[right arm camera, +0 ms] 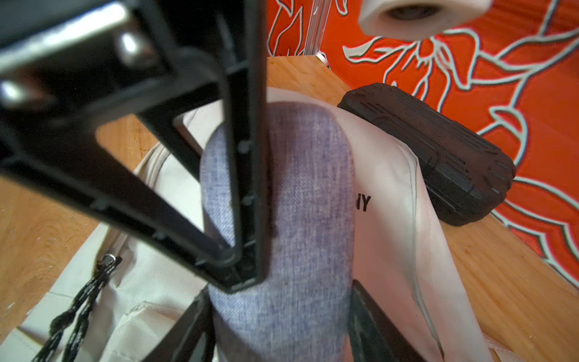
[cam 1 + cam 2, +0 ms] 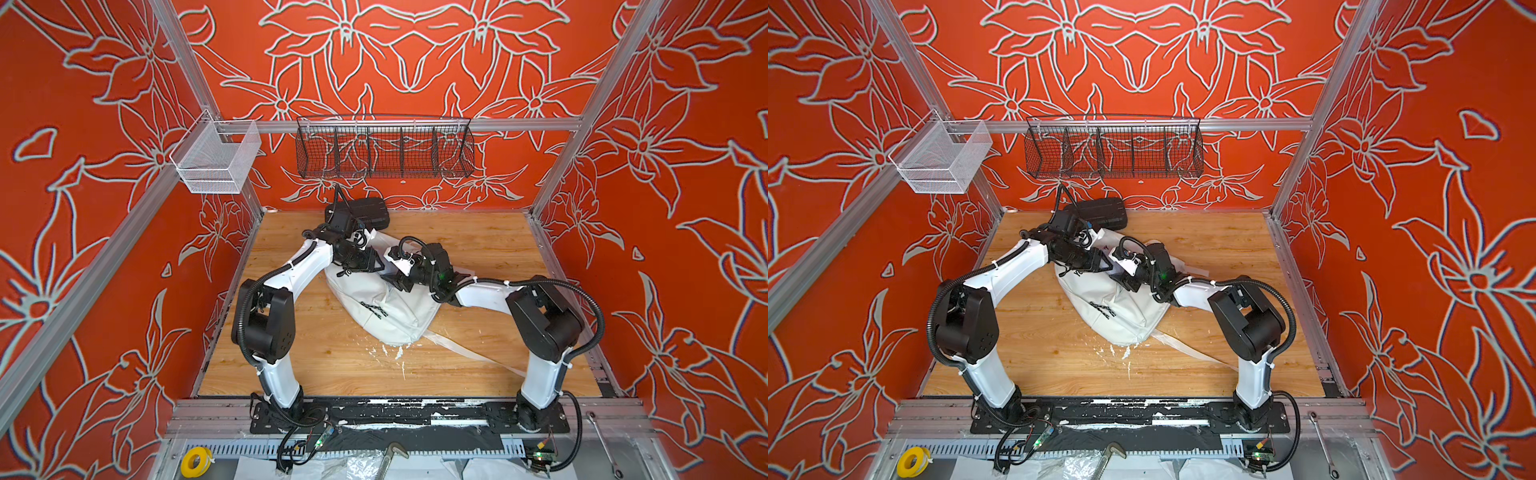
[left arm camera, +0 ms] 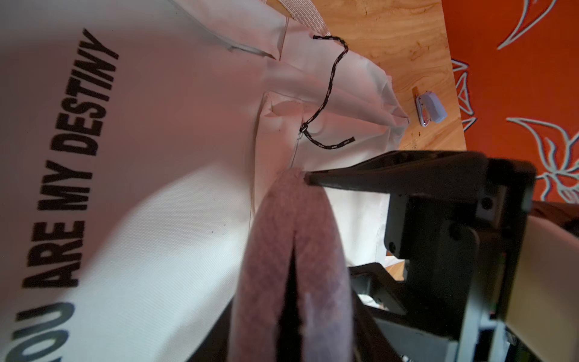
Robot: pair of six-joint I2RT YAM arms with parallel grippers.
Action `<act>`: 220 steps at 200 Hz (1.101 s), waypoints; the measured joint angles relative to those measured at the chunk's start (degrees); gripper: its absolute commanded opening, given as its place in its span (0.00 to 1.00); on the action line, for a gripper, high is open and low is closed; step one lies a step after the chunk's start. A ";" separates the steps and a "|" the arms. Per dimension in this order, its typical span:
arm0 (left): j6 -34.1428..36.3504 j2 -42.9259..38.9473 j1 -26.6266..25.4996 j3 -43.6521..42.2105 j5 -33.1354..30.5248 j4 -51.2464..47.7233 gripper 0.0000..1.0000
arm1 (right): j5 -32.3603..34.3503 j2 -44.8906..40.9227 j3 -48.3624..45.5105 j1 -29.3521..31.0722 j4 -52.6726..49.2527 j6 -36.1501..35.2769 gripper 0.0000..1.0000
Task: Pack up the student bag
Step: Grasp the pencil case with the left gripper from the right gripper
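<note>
The grey woven fabric pouch (image 1: 307,194) is clamped between the jaws of the right gripper (image 1: 282,288), one finger on each flank. One black finger (image 1: 247,188) of the left gripper (image 2: 377,266) is laid flat against the pouch's face (its partner is hidden, so whether this claw is gripping cannot be told). Both claws are held over the upper part of the large white fabric student bag (image 2: 374,307), which is spread mid-way across the pale wooden tabletop (image 2: 478,249), black lettering upward. A black-and-white cord zip pull (image 3: 329,91) lies across it. A black ribbed hard case (image 1: 438,156) is set against the bag's far edge.
</note>
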 measured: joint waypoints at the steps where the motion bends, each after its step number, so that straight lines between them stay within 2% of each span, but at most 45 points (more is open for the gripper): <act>1: 0.11 0.00 0.02 0.04 0.04 0.00 0.54 | -0.02 0.00 0.00 0.00 -0.11 -0.15 0.36; 22: -0.39 0.17 0.37 0.76 0.26 0.37 0.54 | -0.61 -0.04 0.02 0.00 -2.36 -2.71 0.36; 48: -0.63 0.61 0.57 1.29 0.66 0.35 0.43 | -0.96 -0.07 0.37 0.00 -4.26 -5.07 0.36; 58: -0.57 0.92 0.63 1.29 0.63 0.33 0.42 | -0.96 -0.07 0.85 -0.02 -5.20 -5.57 0.36; 66: -0.48 1.20 0.74 1.29 0.72 0.31 0.43 | -0.92 -0.07 1.03 -0.02 -5.46 -5.81 0.36; 80: -0.61 1.46 0.79 1.22 0.94 0.20 0.52 | -0.81 -0.07 1.33 0.00 -5.90 -6.25 0.37; 94: -0.44 1.51 0.79 0.96 0.98 0.09 0.54 | -0.74 -0.07 1.99 0.00 -6.62 -6.60 0.37; 110: -0.48 1.53 0.79 0.52 1.05 0.04 0.41 | -0.68 -0.07 2.82 0.00 -6.99 -7.04 0.39; 121: -0.31 1.53 0.79 0.42 1.73 0.13 0.25 | -0.52 -0.07 3.02 0.00 -7.39 -7.26 0.43; 139: 0.02 1.55 0.76 0.61 2.56 -0.07 0.10 | -0.59 -0.07 3.19 0.00 -8.31 -7.54 0.55; 158: 0.04 1.60 0.68 0.83 2.67 -0.02 0.05 | 0.22 -0.33 3.39 0.00 -9.20 -7.19 0.64; 182: -0.50 1.40 0.39 0.87 2.34 0.35 0.00 | 2.21 -2.34 3.43 0.02 -12.46 -4.35 0.67; 220: -3.65 -2.82 0.50 -3.08 -2.86 3.58 0.00 | 7.13 -8.37 5.66 -1.05 -22.03 8.17 0.68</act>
